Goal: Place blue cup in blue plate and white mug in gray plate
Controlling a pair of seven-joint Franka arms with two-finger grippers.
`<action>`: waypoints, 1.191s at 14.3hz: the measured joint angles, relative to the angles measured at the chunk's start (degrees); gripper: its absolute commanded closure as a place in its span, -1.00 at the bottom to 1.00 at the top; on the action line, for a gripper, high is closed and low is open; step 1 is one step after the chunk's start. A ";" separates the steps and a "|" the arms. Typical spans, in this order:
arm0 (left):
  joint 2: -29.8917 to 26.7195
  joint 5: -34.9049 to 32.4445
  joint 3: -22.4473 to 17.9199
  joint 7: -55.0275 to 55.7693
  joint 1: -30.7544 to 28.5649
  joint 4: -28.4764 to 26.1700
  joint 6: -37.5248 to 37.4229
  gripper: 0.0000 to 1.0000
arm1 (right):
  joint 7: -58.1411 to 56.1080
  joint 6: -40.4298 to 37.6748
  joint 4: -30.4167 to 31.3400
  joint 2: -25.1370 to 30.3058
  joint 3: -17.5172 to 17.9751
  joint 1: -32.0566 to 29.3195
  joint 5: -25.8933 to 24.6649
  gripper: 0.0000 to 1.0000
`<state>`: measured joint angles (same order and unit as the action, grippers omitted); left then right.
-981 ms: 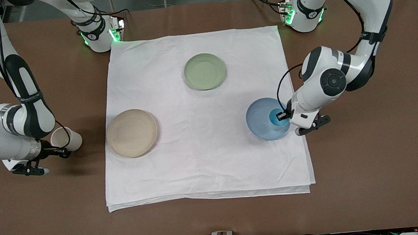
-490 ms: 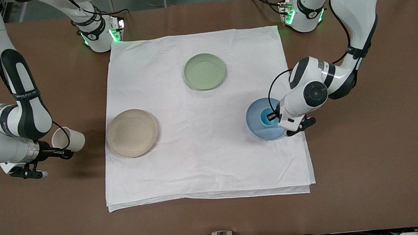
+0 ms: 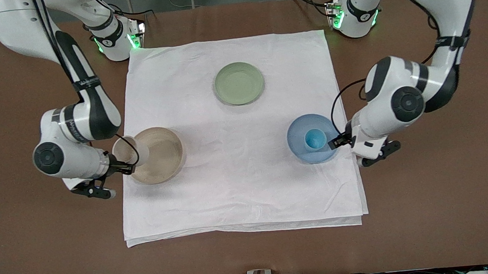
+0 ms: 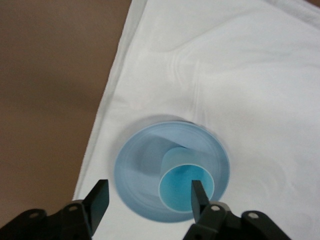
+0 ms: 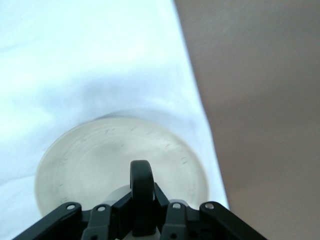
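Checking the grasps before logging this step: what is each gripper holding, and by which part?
The right gripper holds the white mug by its handle. The left gripper is open, holding nothing.

We see the small blue cup (image 3: 315,139) standing upright in the middle of the pale blue plate (image 3: 297,143), toward the left arm's end of the cloth. The white mug (image 3: 125,151), gripped by its handle (image 5: 141,187), hangs over the beige-gray plate's (image 3: 161,155) edge.
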<state>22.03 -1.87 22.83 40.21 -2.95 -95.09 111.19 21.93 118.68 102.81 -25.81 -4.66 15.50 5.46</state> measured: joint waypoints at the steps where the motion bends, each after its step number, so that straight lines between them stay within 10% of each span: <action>1: -0.97 -0.30 -0.22 -1.80 -0.54 4.33 -4.99 -1.00 | 0.17 1.01 0.82 -0.01 -0.06 1.28 -0.79 0.99; 10: -7.70 -9.96 -1.72 -23.92 -10.68 16.16 -17.60 -1.00 | 0.27 11.91 7.34 -0.04 -0.21 3.23 -6.58 0.90; 13: -12.16 -6.13 -1.70 -30.20 -14.44 16.24 -23.18 -1.00 | 0.31 12.28 7.42 -0.11 -0.21 4.22 -6.59 -1.00; 17: -15.35 -1.68 -5.05 -32.64 -12.32 15.63 -25.44 -1.00 | 0.28 12.18 7.28 -0.11 -0.53 4.26 -6.59 -1.00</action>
<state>6.68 -3.55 17.78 7.57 -15.27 -79.46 85.75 22.22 130.86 110.10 -25.92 -5.19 19.77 -1.14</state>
